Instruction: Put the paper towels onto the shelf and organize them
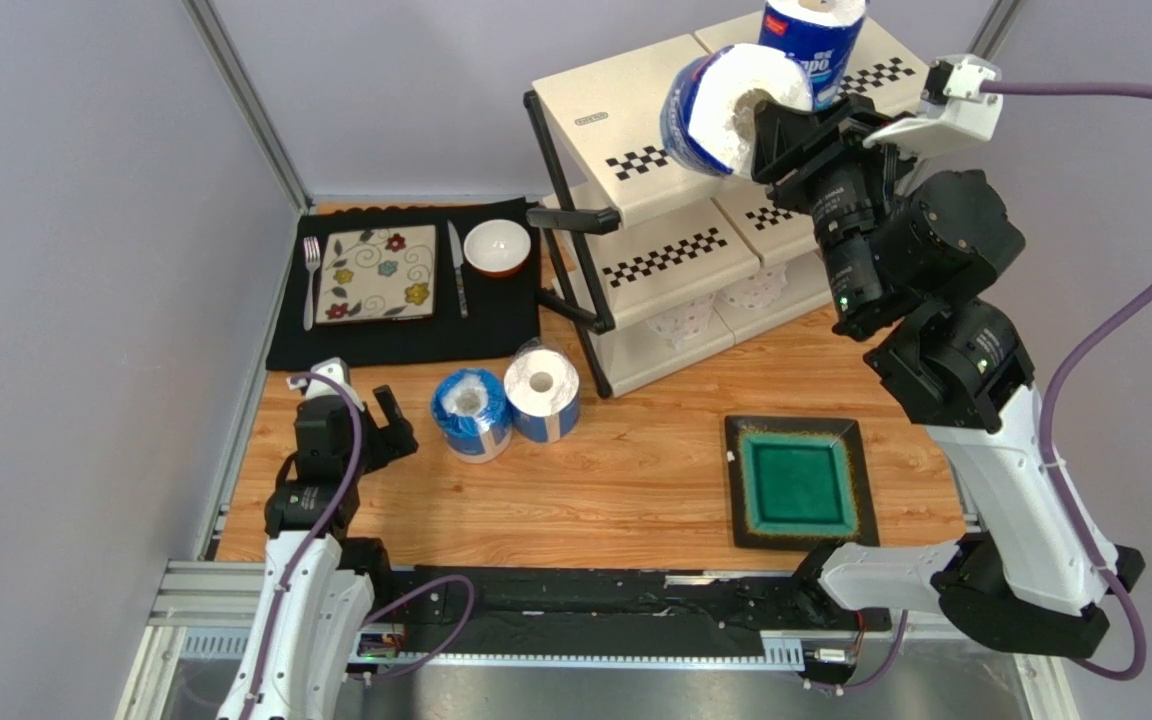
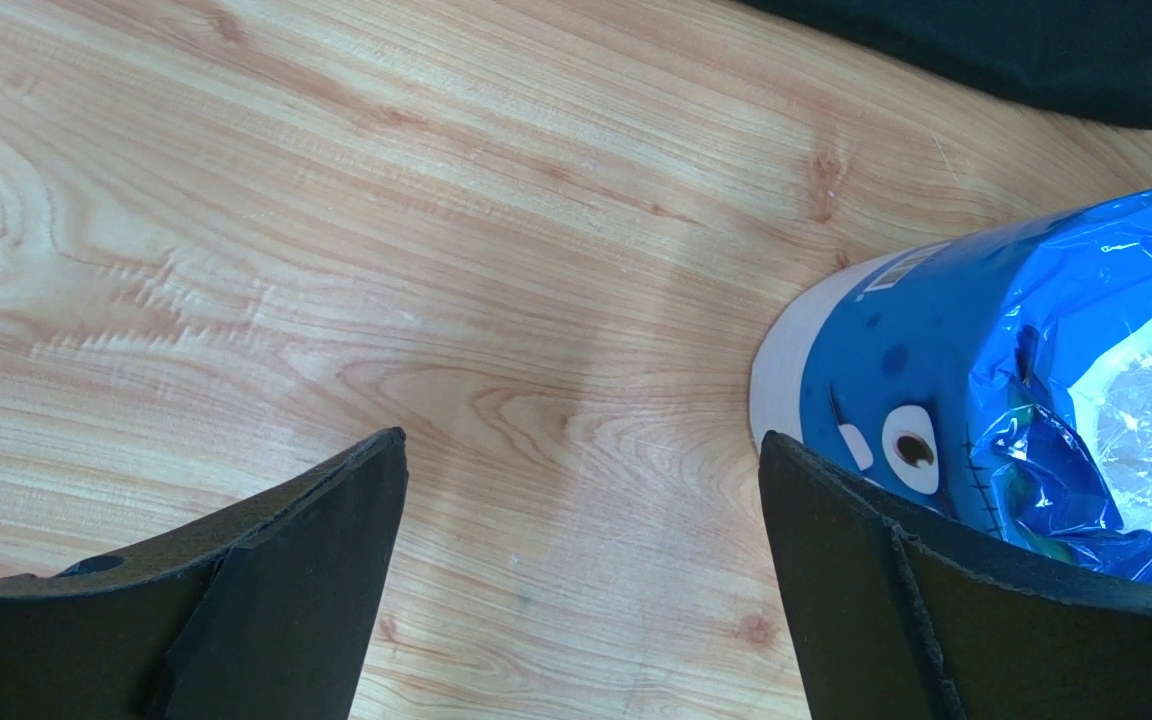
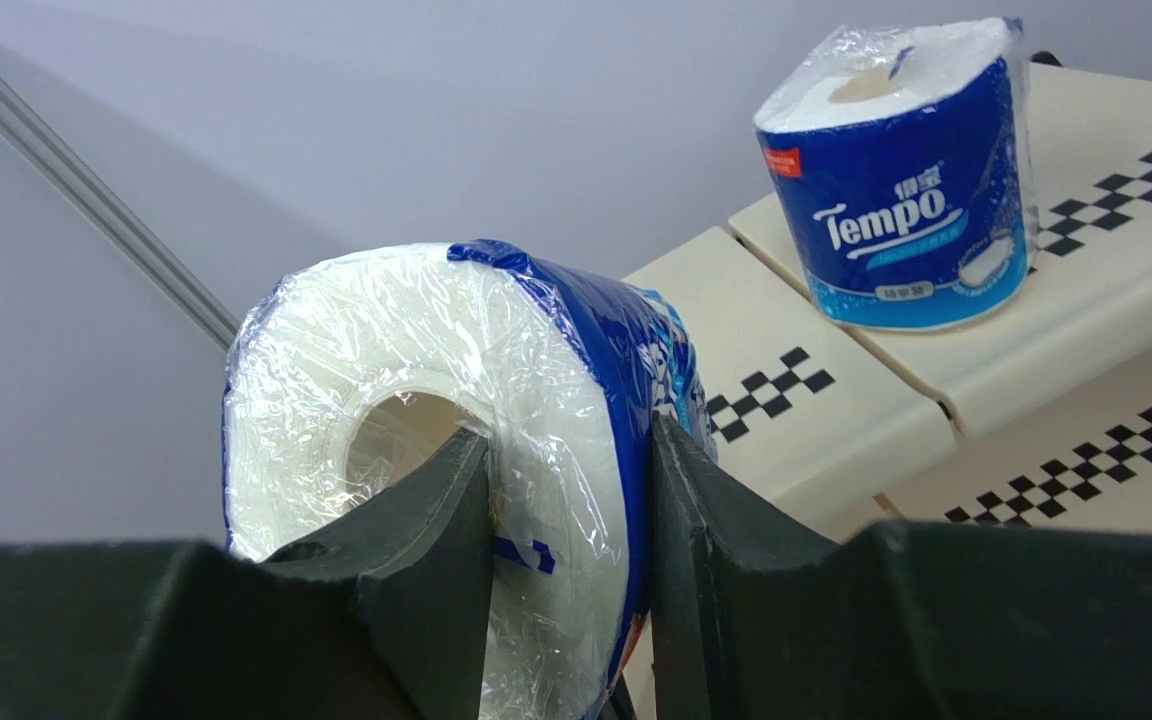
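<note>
Right end effector (image 3: 567, 525) clamped on a Tempo-wrapped paper towel roll (image 3: 387, 390), one finger in the core and one on the outer wrap, up at the shelf's (image 3: 868, 405) top tier. Second Tempo roll (image 3: 898, 180) stands upright on that tier, beyond and to the right. Left end effector (image 2: 582, 495) low over the worktop (image 2: 387, 225), jaws wide, blue-wrapped roll (image 2: 1018, 345) just beside its right finger.
</note>
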`<state>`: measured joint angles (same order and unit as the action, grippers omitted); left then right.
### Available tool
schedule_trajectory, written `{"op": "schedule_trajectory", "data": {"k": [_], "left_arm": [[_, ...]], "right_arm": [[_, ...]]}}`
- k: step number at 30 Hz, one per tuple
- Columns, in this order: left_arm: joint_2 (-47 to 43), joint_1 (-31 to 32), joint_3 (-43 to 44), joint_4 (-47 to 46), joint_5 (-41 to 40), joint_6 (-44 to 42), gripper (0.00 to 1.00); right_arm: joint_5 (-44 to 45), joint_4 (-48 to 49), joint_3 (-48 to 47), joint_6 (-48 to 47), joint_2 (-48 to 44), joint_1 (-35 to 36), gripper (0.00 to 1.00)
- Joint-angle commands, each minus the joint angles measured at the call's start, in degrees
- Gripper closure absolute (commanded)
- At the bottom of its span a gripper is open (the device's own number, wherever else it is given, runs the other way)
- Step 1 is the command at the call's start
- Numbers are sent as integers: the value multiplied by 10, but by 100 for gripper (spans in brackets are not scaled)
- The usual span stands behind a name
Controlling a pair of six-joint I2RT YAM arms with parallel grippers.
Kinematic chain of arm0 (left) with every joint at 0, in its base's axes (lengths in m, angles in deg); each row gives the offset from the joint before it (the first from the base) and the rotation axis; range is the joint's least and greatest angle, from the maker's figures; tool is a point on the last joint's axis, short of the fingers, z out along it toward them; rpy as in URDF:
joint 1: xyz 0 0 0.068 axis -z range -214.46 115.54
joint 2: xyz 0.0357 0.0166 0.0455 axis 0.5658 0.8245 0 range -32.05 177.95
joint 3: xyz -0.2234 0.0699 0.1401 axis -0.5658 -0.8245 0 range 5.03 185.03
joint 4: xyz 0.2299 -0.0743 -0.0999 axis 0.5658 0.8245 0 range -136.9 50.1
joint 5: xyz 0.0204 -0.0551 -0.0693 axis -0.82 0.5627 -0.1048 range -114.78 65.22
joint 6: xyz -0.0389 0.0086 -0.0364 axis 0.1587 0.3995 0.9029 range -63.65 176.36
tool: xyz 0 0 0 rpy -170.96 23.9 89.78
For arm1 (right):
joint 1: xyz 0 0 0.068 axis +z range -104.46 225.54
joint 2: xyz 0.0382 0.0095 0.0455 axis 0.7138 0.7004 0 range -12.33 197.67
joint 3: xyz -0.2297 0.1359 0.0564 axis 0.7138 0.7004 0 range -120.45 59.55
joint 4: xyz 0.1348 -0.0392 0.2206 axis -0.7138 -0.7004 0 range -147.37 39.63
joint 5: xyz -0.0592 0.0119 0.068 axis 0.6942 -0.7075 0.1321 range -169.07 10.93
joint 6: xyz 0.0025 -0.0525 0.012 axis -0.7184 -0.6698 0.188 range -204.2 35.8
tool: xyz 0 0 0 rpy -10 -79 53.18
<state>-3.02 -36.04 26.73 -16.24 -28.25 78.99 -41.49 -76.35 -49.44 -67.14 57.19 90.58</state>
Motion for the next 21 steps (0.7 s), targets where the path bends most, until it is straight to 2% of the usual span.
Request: {"op": "schedule_trajectory", "data": {"k": [1, 10, 21], "left_arm": [[1, 0, 2, -13, 7, -4, 4], [1, 0, 2, -14, 7, -4, 4], [3, 1, 2, -14, 11, -5, 4]], "right_arm": [[-26, 58, -58, -26, 48, -33, 79], [-44, 50, -114, -30, 114, -87, 80], [-137, 4, -131, 61, 145, -180, 80]]}}
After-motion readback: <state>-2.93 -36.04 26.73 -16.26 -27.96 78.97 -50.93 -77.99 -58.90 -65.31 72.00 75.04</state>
